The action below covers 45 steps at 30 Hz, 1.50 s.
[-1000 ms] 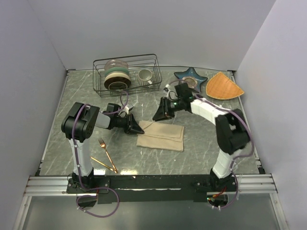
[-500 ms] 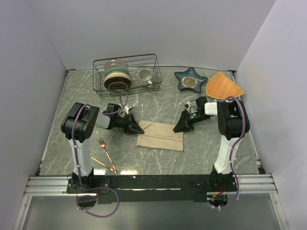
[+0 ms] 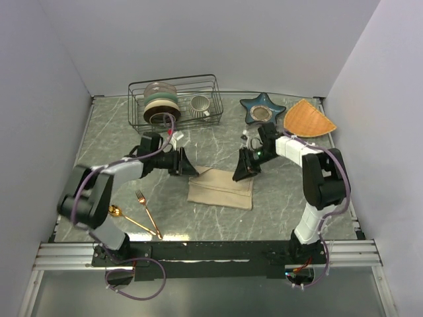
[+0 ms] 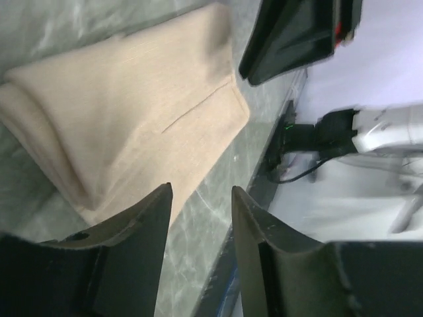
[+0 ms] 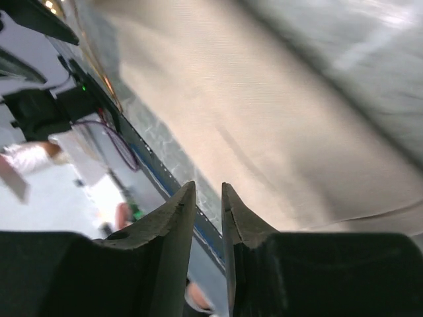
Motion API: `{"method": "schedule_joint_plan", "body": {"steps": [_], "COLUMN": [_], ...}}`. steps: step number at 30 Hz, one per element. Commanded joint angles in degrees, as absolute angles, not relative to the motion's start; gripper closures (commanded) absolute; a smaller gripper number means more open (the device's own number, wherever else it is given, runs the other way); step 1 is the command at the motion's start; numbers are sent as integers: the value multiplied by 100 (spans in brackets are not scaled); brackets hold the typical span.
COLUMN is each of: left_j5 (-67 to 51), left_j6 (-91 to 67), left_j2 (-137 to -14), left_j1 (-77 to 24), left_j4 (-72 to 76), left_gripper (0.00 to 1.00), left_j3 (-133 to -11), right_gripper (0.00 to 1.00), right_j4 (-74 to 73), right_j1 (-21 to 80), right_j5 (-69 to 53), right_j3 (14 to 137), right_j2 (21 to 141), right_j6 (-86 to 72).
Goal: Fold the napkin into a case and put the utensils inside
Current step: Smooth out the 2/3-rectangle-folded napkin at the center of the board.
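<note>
Left gripper (image 3: 190, 169): jaws parted, nothing between them, tip raised over far-left corner of folded napkin (image 3: 221, 188). Right gripper (image 3: 239, 174): jaws narrowly parted, empty, at napkin's far-right edge. Napkin flat, long rectangle, mid table (image 3: 277, 218). Gold fork (image 3: 144, 206) and spoon (image 3: 129, 220) front-left, handles converging, apart from napkin.

Lit softly and evenly from above, with faint shadows on the marble table (image 3: 218, 142). Crisp overhead, except the motion-blurred left arm. Streaked by motion blur at the right wrist, napkin (image 5: 264, 132) weave smeared; hazy background at left wrist.
</note>
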<state>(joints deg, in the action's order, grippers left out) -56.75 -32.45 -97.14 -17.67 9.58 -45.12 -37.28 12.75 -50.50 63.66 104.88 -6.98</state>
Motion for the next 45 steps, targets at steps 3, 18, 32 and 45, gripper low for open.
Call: {"method": "schedule_joint_plan", "body": {"steps": [3,18,32,45], "left_j5": [-3726,369,589,527], "left_j6": [553,4112,4808,4588], "left_j2": [-7772,-6855,-8323,-7787], "left_j1": [-2398,-5835,-6108,-6468], "left_j4": [-1439,394,880,306], "left_gripper": [52,53,73,47], "left_j3": [-4861,-2910,-2856,-2497], "right_gripper": [69,71,72,72], "right_j4": [-3806,-3278,-3410,-3296], "right_j1": [1792,2461,2478,2601], "right_j5": [-4720,-4430,-4052,-4122], "right_j3": [6855,7119,7049,6469], "right_j2": [9958,11109,11426,11188], "right_j6": [-545,-914,-598,-659]}}
